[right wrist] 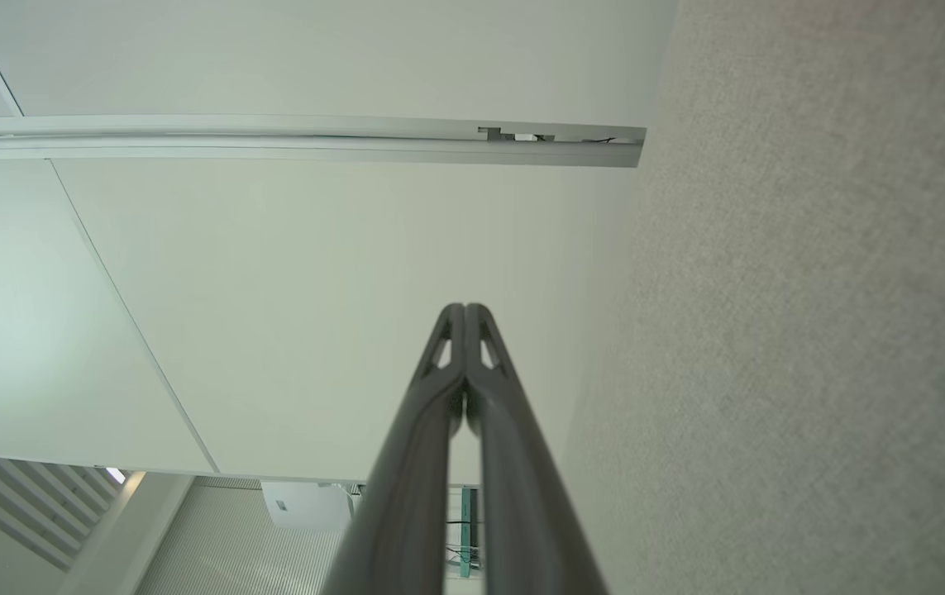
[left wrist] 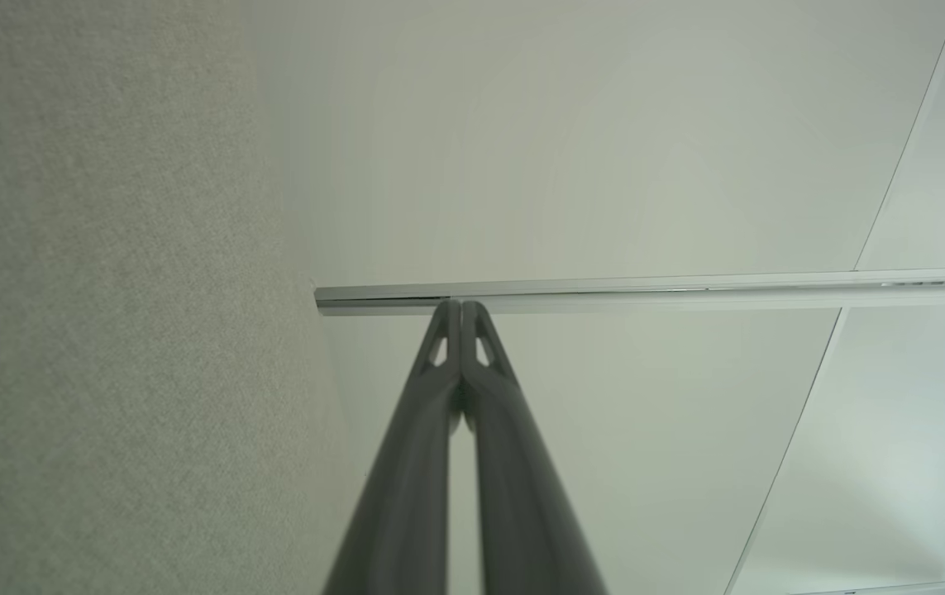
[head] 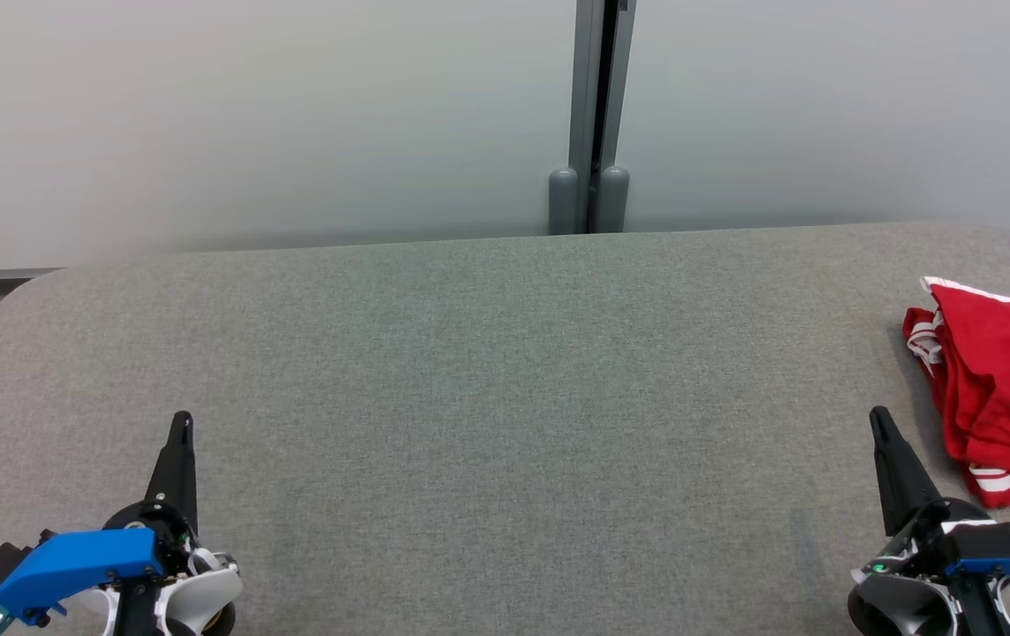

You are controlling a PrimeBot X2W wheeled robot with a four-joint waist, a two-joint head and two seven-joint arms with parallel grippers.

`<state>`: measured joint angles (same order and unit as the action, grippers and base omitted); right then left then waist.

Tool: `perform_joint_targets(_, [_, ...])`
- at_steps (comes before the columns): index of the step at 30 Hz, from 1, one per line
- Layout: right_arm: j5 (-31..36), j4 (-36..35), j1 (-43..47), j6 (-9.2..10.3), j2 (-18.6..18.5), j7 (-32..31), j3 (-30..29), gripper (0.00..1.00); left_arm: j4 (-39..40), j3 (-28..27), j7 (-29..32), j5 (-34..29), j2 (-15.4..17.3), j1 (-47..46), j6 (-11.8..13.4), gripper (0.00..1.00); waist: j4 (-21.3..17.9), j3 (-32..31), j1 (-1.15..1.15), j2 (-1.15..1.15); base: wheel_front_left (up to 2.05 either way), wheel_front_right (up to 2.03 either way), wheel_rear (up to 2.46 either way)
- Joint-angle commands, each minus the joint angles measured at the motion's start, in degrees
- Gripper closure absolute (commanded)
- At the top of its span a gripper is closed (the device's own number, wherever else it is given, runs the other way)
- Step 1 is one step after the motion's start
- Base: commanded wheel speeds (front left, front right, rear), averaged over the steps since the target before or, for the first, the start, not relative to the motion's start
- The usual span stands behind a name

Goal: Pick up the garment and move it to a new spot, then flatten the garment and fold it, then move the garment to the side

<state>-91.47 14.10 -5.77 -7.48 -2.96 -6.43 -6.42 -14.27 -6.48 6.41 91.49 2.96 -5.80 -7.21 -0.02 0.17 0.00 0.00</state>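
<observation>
One grey, cloth-covered table (head: 469, 371) took up most of the head view, with rounded corners at its far end. Behind it stood a pale, plain wall (head: 248, 115), divided by a grey upright post (head: 597, 106) that met the table's far edge right of centre.

The garment (head: 1004, 380), red with white striped trim, lay in a folded stack on the table at my far right, and the picture's edge cut it off. It was folded, not spread flat. It rested on the cloth and was not held.

My right claw (head: 878, 417) was at the lower right above the table, pointing away from me. The garment lay just beside it on the outer side, and a strip of bare cloth showed between the dark fingers and the red fabric. Whether the claw's body touched the stack lower down, I could not tell. My left claw (head: 182, 422) was at the lower left, well apart from the garment, with open table between the two claws.

Both claws were fully closed and held nothing. In each wrist view my fingers (left wrist: 422, 463) met tip to tip, with the wall and the table's cloth beyond them.
</observation>
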Motion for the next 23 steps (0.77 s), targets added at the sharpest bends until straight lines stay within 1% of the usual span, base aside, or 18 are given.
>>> perform_joint_targets(1, [-1.18,-0.13,-0.84,-0.02,0.17,-0.23,-0.26,1.0,0.4,-0.21,0.34,1.12,-0.17,-0.79,-0.51,1.0,0.02,0.01,0.0,0.0,0.0,0.0,0.0])
perform_joint_targets(23, [-1.0,-0.12,-0.74,-0.02,0.14,-0.23,-0.23,1.0,0.36,-0.19,0.35,0.97,-0.16,-0.72,-0.51,1.0,0.02,0.01,0.0,0.0,0.0,0.0,0.0])
